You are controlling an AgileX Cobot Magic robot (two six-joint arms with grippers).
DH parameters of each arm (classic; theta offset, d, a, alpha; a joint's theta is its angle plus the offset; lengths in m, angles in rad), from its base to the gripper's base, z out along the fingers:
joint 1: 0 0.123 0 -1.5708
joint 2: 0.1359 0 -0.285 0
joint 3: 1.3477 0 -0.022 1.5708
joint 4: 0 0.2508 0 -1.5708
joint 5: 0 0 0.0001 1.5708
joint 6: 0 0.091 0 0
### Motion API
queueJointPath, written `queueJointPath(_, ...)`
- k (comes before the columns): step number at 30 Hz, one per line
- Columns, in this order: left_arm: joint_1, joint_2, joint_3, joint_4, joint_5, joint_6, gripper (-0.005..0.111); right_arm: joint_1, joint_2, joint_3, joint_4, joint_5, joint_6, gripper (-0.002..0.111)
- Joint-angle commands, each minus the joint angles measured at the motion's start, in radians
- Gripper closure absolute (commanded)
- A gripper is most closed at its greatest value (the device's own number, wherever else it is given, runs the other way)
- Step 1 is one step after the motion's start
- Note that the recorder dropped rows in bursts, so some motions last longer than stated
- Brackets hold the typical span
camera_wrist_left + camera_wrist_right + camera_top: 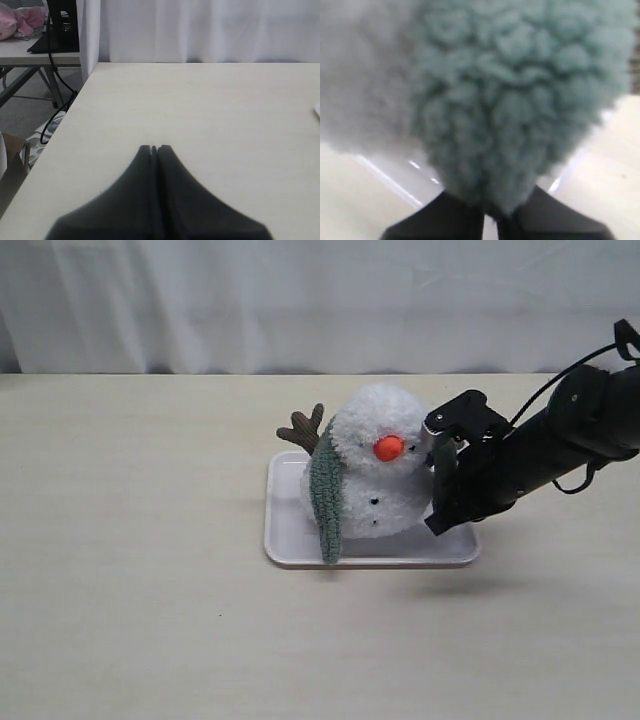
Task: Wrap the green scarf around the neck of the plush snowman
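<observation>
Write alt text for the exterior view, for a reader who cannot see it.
A plush snowman rests on a white tray on a pale table, a green scarf hanging down one side; the right gripper is close at its other side.

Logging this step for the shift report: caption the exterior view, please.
Right pincer beside the snowman on the tray, scarf hanging down the opposite side.

Bench (130, 590) lay open left and near of the tray (290, 540). The right arm (560, 440) blocked the snowman's (375, 455) right side; scarf (325, 500) and branch arm (303, 428) crowded its left.
</observation>
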Motion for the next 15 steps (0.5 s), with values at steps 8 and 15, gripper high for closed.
queueJointPath(8,-0.004,-0.002,0.002,0.001,-0.012,0.0,0.107,-0.005,-0.013,-0.125,0.092,0.45,-0.012,0.104)
queueJointPath(15,-0.004,-0.002,0.002,0.001,-0.012,0.0,0.107,-0.005,0.04,-0.123,0.092,0.495,-0.018,0.104)
